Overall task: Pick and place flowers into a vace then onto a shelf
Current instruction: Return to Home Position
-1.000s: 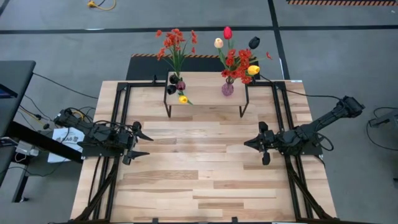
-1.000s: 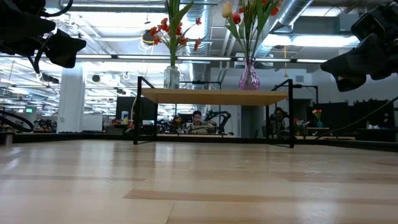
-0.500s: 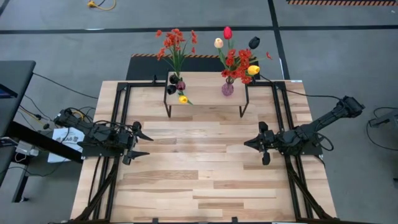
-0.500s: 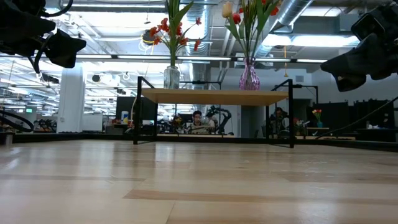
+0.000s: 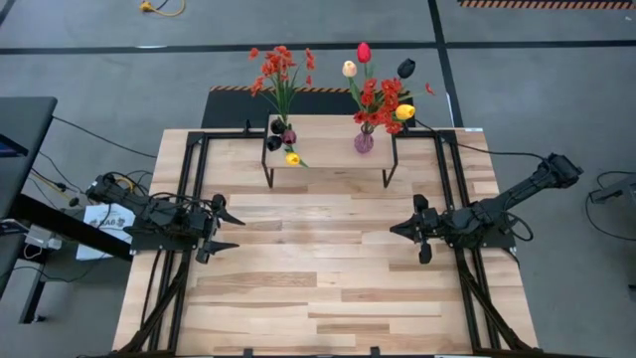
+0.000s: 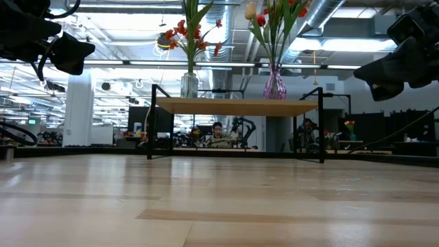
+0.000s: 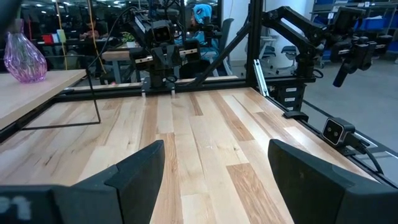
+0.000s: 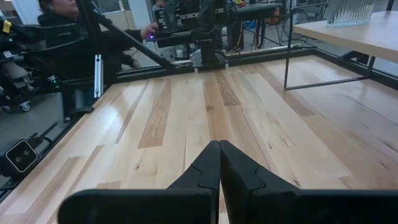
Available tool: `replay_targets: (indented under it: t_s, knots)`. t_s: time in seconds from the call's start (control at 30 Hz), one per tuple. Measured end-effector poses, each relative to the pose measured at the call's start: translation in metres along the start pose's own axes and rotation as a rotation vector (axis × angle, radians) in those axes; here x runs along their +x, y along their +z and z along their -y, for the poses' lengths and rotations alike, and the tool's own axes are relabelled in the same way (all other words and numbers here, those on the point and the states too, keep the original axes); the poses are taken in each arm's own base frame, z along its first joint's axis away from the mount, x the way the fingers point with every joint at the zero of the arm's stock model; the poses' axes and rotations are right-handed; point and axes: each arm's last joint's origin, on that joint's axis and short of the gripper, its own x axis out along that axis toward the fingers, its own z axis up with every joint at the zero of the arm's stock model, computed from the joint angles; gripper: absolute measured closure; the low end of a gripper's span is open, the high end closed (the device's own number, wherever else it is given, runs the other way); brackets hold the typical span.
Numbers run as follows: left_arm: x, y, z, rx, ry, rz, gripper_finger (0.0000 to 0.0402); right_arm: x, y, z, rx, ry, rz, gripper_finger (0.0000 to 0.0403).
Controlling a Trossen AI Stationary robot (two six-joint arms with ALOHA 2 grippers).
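Note:
The flowers stand in two vases on the shelf (image 5: 328, 151) at the table's far edge. A clear vase (image 5: 287, 131) holds red-orange sprays (image 5: 281, 68). A purple vase (image 5: 364, 141) holds red, cream, yellow and dark tulips (image 5: 381, 85). A yellow bloom (image 5: 292, 158) and a dark one (image 5: 273, 142) droop beside the clear vase. My left gripper (image 5: 235, 232) is open above the table's left side. My right gripper (image 5: 395, 229) is shut above the right side. Both point toward the table's middle and hold nothing. The low view shows the shelf (image 6: 236, 106) with both vases (image 6: 189, 84) (image 6: 274, 86).
Black metal frame rails (image 5: 189, 199) run along the left, right and far sides of the slatted tabletop. Bare wood (image 5: 318, 259) lies between the two grippers. A person (image 8: 62, 31) is beyond the table's left side in the right wrist view.

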Motion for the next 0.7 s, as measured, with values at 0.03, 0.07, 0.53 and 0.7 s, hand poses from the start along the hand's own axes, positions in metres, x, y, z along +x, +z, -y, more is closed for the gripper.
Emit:
replay_targets:
  t_s: [0.03,0.07,0.53,0.7]
  knots:
    - [0.0000,0.0000,0.0000,0.002,0.000,0.000,0.0127,0.0000,-0.0001,0.0000,0.000,0.000,0.000,0.0403]
    - [0.0000,0.0000,0.0000,0.001,0.000,0.000,0.0127,0.0000,-0.0001,0.0000,0.000,0.000,0.000,0.0403]
    - [0.0000,0.0000,0.0000,-0.001,0.000,0.000,0.0127,0.0000,-0.0001,0.0000,0.000,0.000,0.000,0.0403]
    - [0.0000,0.0000,0.0000,-0.007,0.000,0.000,0.0127,0.0000,-0.0001,0.0000,0.000,0.000,0.000,0.0403]
